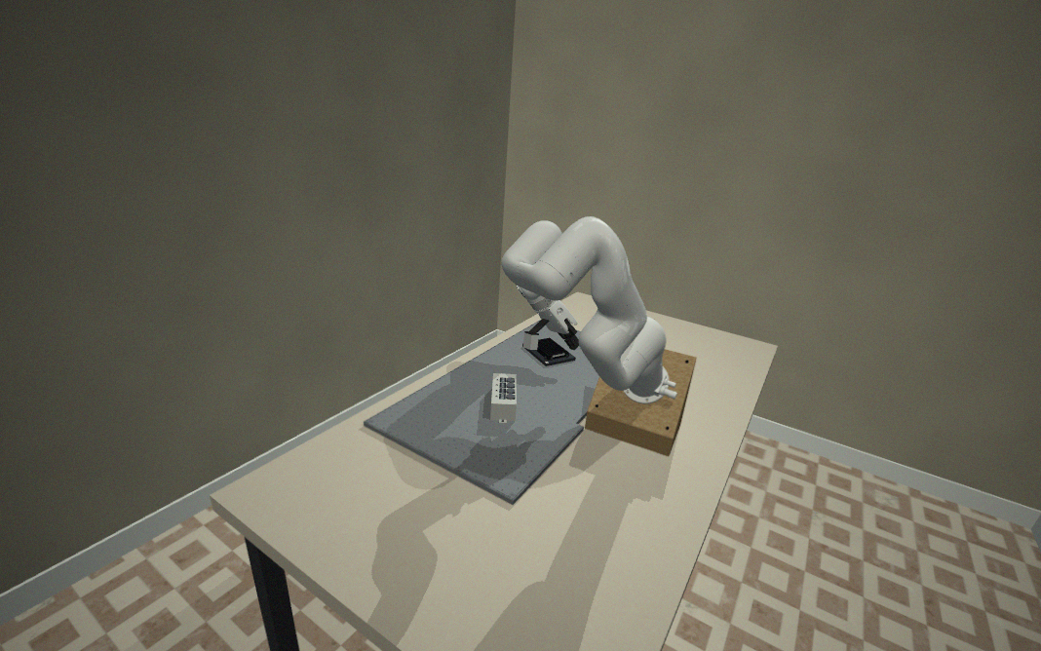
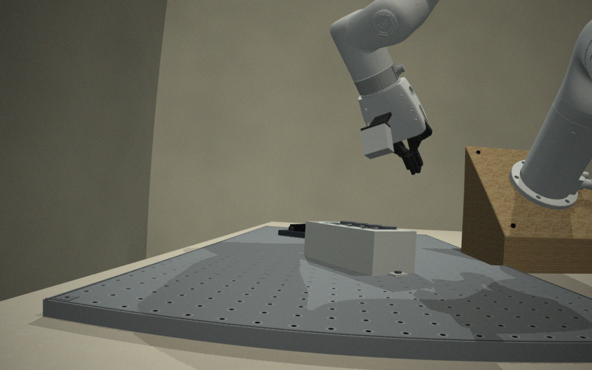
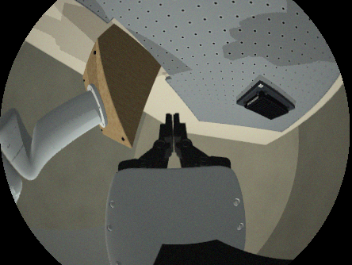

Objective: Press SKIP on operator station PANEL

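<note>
The PANEL (image 1: 502, 396) is a light grey box on the grey perforated plate, with a row of dark buttons on its top; it also shows in the exterior view (image 2: 359, 245). The names and lamps are too small to read, and I see no lamp lit. The dark 96-well plate E01 on its nest (image 1: 552, 351) lies at the plate's far corner, and it also shows in the wrist view (image 3: 265, 100). My gripper (image 2: 413, 165) is shut and empty, tilted downward, high above the plate and beyond the PANEL's arm-side end. Its fingertips (image 3: 173, 120) touch each other.
The arm's base stands on a brown wooden block (image 1: 643, 399) at the right edge of the grey perforated plate (image 1: 491, 418). The table stands in a room corner, with walls behind and to the left.
</note>
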{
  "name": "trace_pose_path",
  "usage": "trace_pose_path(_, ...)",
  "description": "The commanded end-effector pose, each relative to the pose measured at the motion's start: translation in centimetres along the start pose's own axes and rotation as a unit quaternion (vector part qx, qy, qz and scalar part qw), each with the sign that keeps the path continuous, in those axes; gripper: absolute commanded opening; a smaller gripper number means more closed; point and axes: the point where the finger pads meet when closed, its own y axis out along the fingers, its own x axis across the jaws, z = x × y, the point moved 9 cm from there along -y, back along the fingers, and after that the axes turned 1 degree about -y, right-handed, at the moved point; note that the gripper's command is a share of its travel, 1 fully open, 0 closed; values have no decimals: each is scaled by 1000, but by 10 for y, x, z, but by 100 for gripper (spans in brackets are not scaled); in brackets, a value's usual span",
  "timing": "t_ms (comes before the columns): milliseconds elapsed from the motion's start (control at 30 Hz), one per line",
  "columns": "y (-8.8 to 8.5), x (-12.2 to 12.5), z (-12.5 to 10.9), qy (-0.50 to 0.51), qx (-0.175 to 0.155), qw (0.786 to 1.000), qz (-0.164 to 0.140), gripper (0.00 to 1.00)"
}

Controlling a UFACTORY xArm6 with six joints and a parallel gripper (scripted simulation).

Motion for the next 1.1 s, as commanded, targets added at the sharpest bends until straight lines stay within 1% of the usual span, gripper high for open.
trace_pose_path(0,-7,0,14,37,32,999,-19,0)
trace_pose_path(33,-8,-1,17,47,41,998,-23,0)
trace_pose_path(100,-8,-1,17,47,41,998,-23,0)
trace_pose_path(133,-10,0,22,47,41,998,-23,0)
trace_pose_path(233,-14,-1,30,80,73,993,-35,0)
trace_pose_path(267,-16,-1,35,80,73,993,-35,0)
trace_pose_path(333,-17,-1,36,80,73,993,-35,0)
trace_pose_path(433,-21,-2,45,112,106,987,-46,0)
trace_pose_path(467,-23,-2,50,112,106,987,-46,0)
trace_pose_path(533,-24,-2,51,112,106,987,-46,0)
trace_pose_path(600,-27,-3,56,134,130,981,-52,0)
trace_pose_path(667,-27,-3,56,134,130,981,-52,0)
trace_pose_path(700,-28,-3,59,143,140,978,-55,0)
trace_pose_path(733,-30,-3,63,143,140,978,-55,0)
trace_pose_path(833,-35,-4,72,173,174,967,-62,0)
trace_pose_path(933,-38,-4,78,173,174,967,-62,0)
trace_pose_path(1033,-43,-6,86,201,209,955,-67,0)
trace_pose_path(1067,-45,-5,91,201,209,955,-67,0)
